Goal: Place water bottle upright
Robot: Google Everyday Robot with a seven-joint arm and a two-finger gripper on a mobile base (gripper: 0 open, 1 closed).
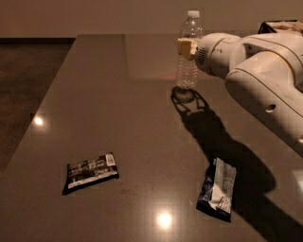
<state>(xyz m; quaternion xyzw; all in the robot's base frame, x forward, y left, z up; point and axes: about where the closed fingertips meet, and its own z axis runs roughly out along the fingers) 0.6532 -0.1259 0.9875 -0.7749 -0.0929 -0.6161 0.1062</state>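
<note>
The bottle [188,71] is upright in the upper middle of the frame, toward the far side of the table [118,118], so I judge the main part of the job nearly done. Its base shows just above its own dark shadow, though I cannot be sure whether it bears its full weight on the surface. My gripper [187,47] is at the bottle's upper body, coming in from the right of the frame and holding it. It is still clamping the bottle and has not let go. What is left, as I see it, is to set it down if need be, release it and draw away without tipping it. The bottle is clear and ribbed, with a white cap [193,14] on top, and shows no lean. A packet [90,172] at lower left and a second packet [217,189] at lower right lie well apart from it.
</note>
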